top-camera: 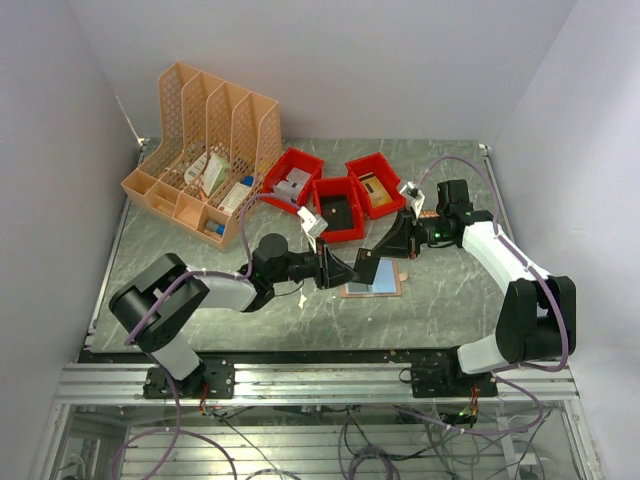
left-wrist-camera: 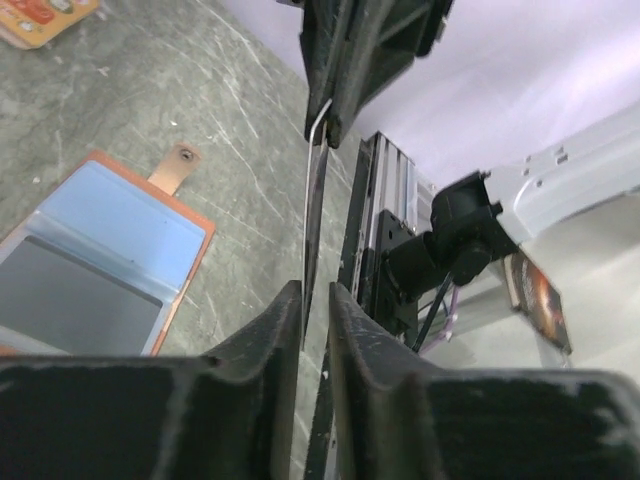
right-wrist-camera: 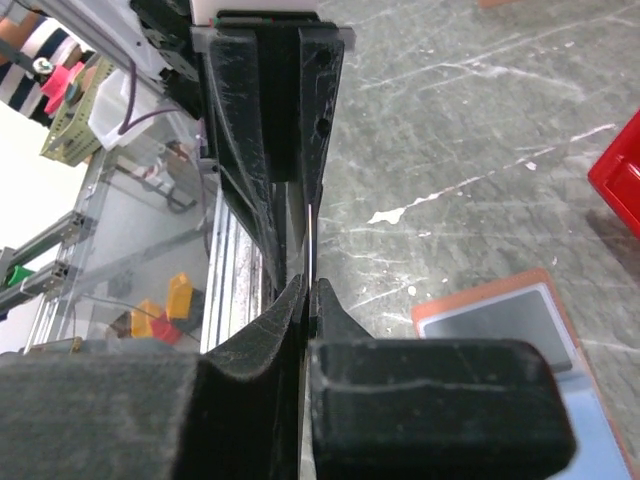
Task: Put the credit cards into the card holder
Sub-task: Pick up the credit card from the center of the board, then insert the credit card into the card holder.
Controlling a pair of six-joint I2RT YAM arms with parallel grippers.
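Salmon card holder (top-camera: 380,285) open flat — card (left-wrist-camera: 314,215) edge-on

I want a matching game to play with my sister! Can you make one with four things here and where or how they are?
1 card holder
2 file rack
3 bins
4 card

A red, in a row
B pinched in the right gripper
C lying open
D orange, back left

Pairs: 1-C, 2-D, 3-A, 4-B

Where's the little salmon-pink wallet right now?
Seen from above, the salmon-pink card holder lies open mid-table, by the left gripper and right gripper, in front of the red plastic bins.
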